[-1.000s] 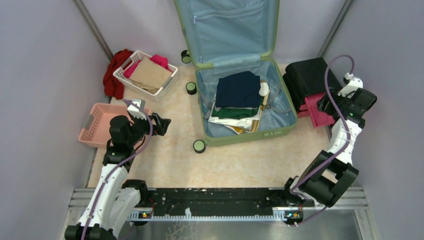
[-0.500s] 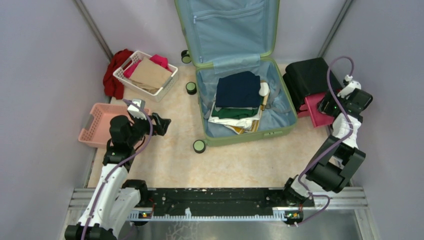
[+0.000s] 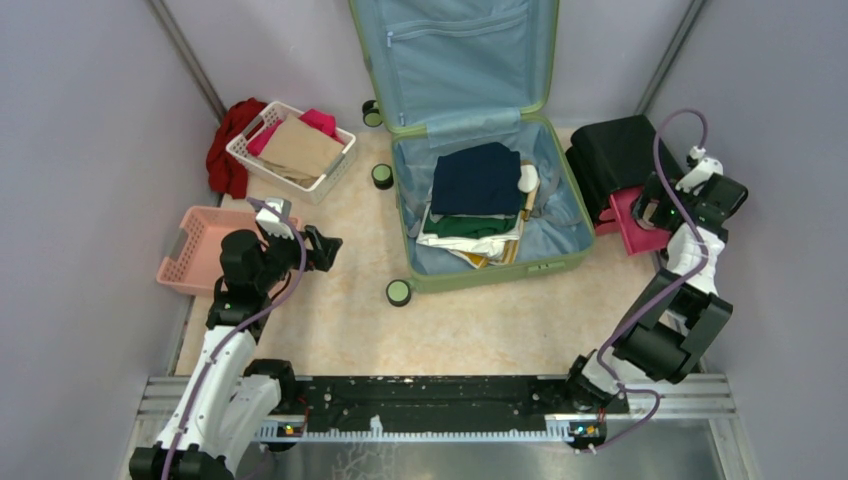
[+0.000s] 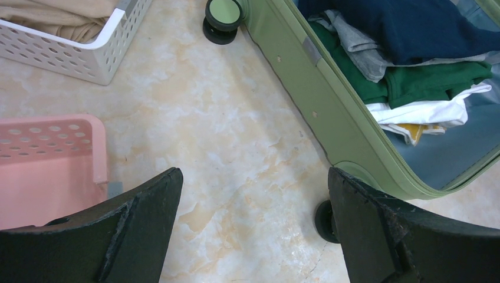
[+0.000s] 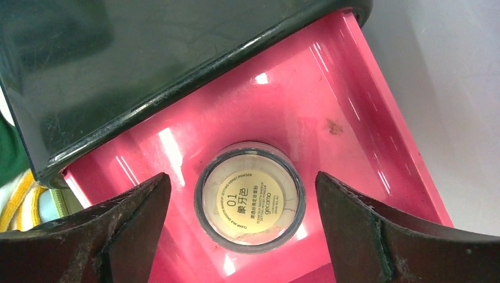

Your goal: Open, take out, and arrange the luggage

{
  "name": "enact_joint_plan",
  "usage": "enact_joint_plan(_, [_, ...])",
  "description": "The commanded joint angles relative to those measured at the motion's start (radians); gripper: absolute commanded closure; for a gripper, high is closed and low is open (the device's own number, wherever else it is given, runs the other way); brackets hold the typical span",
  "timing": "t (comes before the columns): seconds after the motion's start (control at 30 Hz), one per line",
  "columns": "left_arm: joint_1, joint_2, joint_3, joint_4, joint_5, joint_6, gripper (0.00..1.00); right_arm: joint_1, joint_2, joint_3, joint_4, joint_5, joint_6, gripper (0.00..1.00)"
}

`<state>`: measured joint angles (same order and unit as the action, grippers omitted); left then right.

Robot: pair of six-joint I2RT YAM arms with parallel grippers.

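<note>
Bare floor [image 4: 236, 147] open between pink basket [image 4: 53, 177] and luggage [image 4: 306, 100]; black case [image 5: 147, 47] overhangs the red tray [image 5: 336, 100].

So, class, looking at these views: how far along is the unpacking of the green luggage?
Done: the luggage is open, clothes lie in the white basket, and a powder jar sits in the pink tray.
In hand: nothing. The right gripper stands open over that jar, and the left gripper is open and empty.
Left: the clothes stack, navy on top, inside the luggage.
</note>
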<state>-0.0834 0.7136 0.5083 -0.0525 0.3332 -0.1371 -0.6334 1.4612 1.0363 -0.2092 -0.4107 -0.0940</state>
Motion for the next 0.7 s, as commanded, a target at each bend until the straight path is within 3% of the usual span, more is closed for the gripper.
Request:
enact_joint_plan(0.0, [-0.006,0.001,0.016,0.013,0.012,0.003,0.01,-0.007,-0.052,0.071,-0.005,-0.011,-0.047,0.1])
enact_joint_plan(0.33, [-0.006,0.0,0.016,0.014,0.012,0.003,0.01,-0.054,-0.172,0.122,-0.221,-0.085,-0.245,0.1])
enact_joint_plan(0.67, [-0.005,0.0,0.016,0.011,0.001,0.006,0.01,-0.214,-0.178,0.218,-0.594,-0.284,-0.639,0.1])
